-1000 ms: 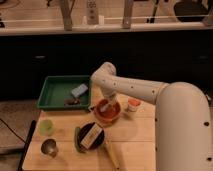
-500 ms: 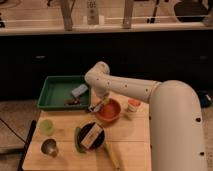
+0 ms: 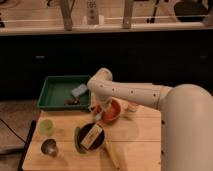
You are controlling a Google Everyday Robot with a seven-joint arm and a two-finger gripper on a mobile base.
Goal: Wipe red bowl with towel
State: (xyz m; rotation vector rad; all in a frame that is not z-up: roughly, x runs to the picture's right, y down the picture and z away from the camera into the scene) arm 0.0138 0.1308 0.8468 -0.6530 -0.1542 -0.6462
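Red bowl (image 3: 114,111) sits tilted, opening facing left toward gripper (image 3: 98,111). Gripper at its left rim; finger state can't be told.

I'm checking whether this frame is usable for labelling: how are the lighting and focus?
Camera view: soft and blurred throughout; warm light on the wooden table, dark cabinets behind. The gripper, at the red bowl, is smeared, as is the green tray.
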